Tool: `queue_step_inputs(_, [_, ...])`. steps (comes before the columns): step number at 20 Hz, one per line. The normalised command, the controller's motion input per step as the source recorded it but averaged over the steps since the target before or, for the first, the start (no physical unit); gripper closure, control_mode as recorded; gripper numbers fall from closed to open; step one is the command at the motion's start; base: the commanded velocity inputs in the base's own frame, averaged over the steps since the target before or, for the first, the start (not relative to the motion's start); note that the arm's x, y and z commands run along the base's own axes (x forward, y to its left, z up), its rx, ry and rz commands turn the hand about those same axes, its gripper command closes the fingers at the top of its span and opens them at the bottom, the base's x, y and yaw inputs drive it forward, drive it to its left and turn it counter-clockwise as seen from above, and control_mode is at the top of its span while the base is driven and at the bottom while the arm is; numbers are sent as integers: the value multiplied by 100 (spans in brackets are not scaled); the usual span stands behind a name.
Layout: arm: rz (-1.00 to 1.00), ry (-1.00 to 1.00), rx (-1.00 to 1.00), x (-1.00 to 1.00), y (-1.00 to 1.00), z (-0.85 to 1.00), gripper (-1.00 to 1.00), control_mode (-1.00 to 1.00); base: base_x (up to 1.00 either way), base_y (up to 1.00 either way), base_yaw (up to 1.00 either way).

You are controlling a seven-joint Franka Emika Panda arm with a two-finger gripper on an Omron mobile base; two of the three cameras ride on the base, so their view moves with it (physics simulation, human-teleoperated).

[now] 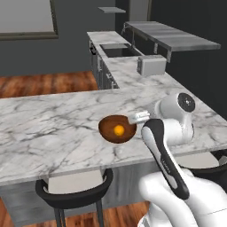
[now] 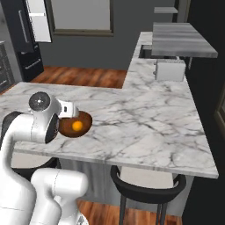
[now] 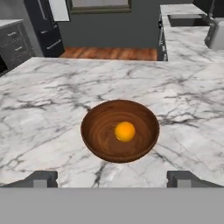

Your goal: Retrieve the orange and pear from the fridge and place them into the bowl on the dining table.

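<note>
The orange (image 3: 125, 131) rests at the bottom of the reddish-brown wooden bowl (image 3: 98, 131), which stands on the white marble dining table (image 3: 52, 96) near its front edge. The gripper (image 3: 113, 178) hovers just beside the bowl on the near side, jaws spread wide and holding nothing. Across the room stands the black fridge (image 3: 43, 26); a stool (image 1: 75, 188) sits under the table edge.

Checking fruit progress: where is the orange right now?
The orange lies inside the wooden bowl on the marble dining table, centred in the hand view ahead of the open pincer.
</note>
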Motion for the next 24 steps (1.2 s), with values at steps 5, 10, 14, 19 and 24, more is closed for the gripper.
queue_step_inputs(5, [-2, 11, -5, -99, -20, 81, -100, -100, 0, 0, 0])
queue_step_inputs(10, [0, 3, -2, -99, -38, 18, -100, -100, 0, 0, 0])
queue_step_inputs(14, [0, -11, 0, -99, -36, 0, -100, -100, 0, 0, 0])
queue_step_inputs(19, [0, -10, 0, -68, -24, 0, -100, -100, 0, 0, 0])
queue_step_inputs(24, [0, -1, 0, -11, -2, 0, -100, 100, -47, 3, 0])
